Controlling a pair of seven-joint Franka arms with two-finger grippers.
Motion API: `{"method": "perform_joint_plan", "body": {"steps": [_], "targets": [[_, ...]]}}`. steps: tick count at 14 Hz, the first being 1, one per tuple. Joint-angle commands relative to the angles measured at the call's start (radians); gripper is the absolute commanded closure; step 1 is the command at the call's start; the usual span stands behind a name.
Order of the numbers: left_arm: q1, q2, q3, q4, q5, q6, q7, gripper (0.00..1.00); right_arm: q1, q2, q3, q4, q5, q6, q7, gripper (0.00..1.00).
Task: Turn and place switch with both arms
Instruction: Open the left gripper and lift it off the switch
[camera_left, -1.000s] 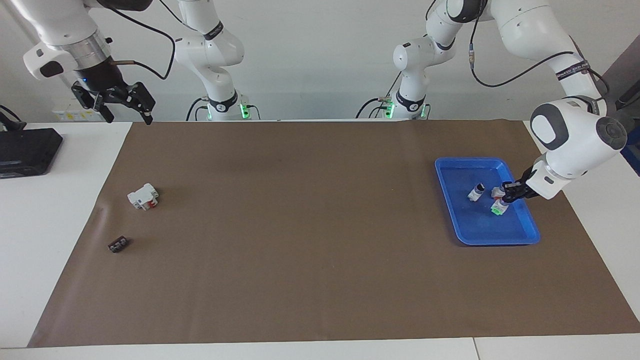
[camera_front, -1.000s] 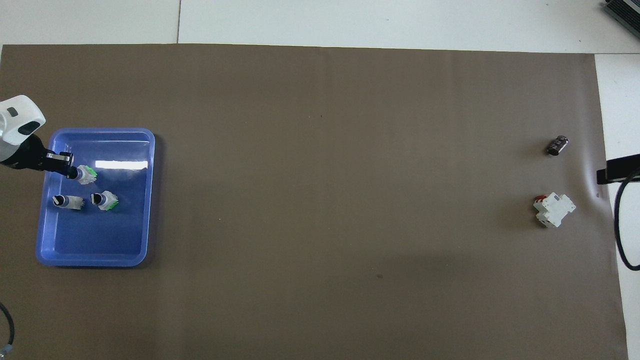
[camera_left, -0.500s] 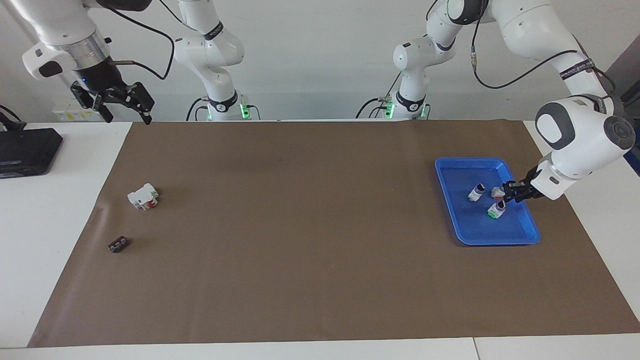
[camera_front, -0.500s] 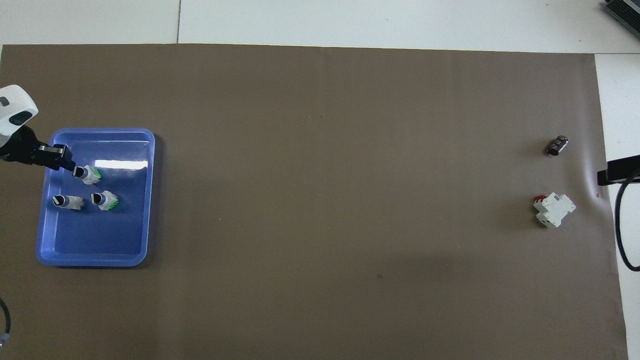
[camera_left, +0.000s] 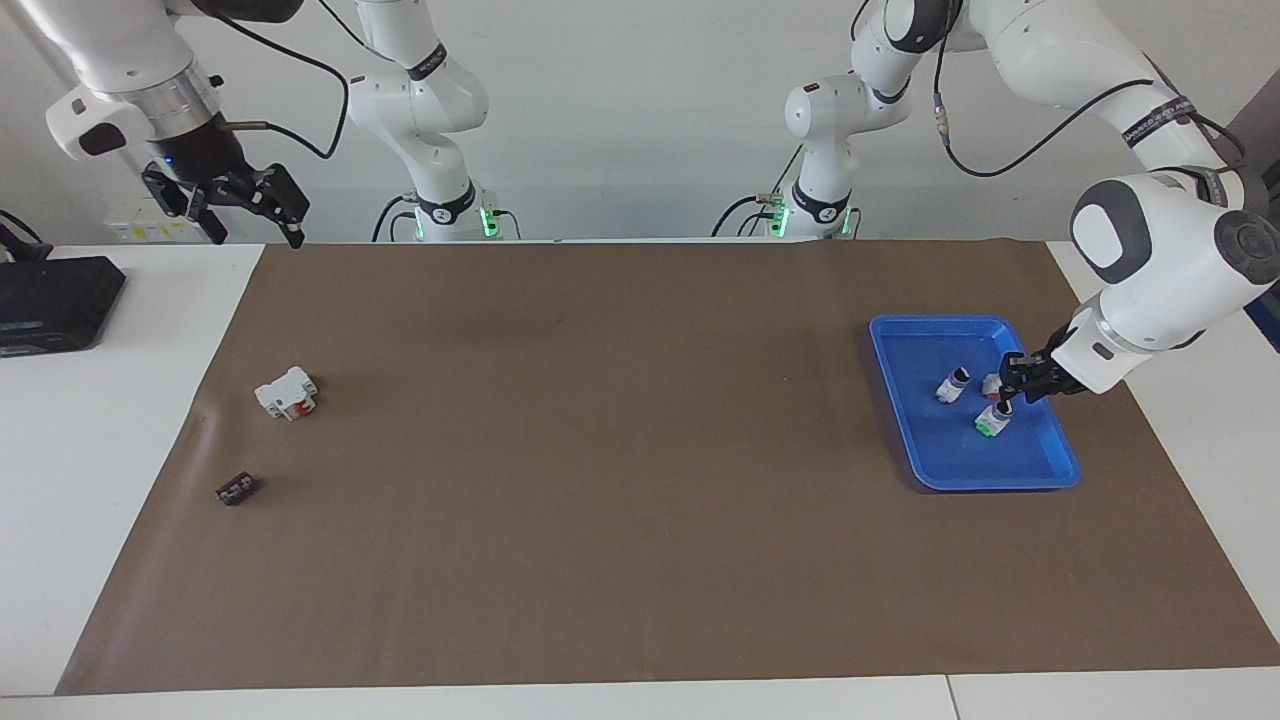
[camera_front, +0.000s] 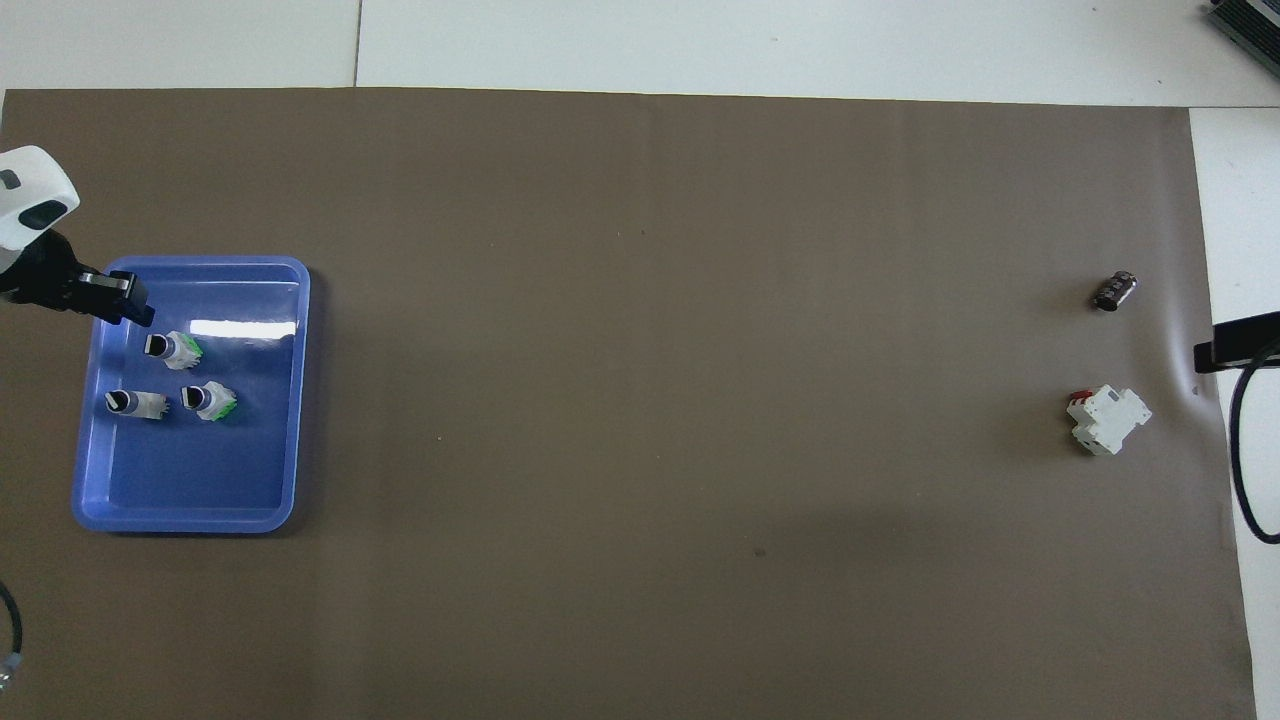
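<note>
The left gripper (camera_left: 1012, 378) has let go of the switch (camera_front: 171, 348) and drawn back; its jaws now hold nothing, and how far apart they stand cannot be told. The switch lies on its side in the blue tray (camera_front: 288, 400), at about 4 o'clock from the gripper in the overhead view. Judgement: placing looks complete. The right gripper (camera_left: 262, 205) waits aloft with jaws open and empty.

Plain white wall (camera_left: 640, 100) rises past the white table (camera_left: 100, 420)
</note>
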Motion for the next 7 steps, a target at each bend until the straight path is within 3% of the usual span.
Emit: {"method": "perform_joint_plan", "body": {"steps": [1, 4, 5, 7], "targets": [[-0.055, 0.005, 0.012, 0.096, 0.013, -0.137, -0.058, 0.62, -0.006, -0.010, 0.011, -0.004, 0.005, -0.011, -0.003, 0.00], [-0.105, -0.065, 0.004, 0.126, 0.010, -0.210, -0.147, 0.59, -0.005, -0.004, 0.013, 0.010, -0.006, -0.011, 0.011, 0.00], [-0.110, -0.120, -0.003, 0.123, 0.003, -0.205, -0.159, 0.58, -0.005, -0.004, 0.014, 0.013, -0.006, -0.014, 0.031, 0.00], [-0.110, -0.194, -0.003, 0.121, -0.025, -0.211, -0.160, 0.44, -0.003, -0.002, 0.014, 0.016, -0.009, -0.034, 0.062, 0.00]]}}
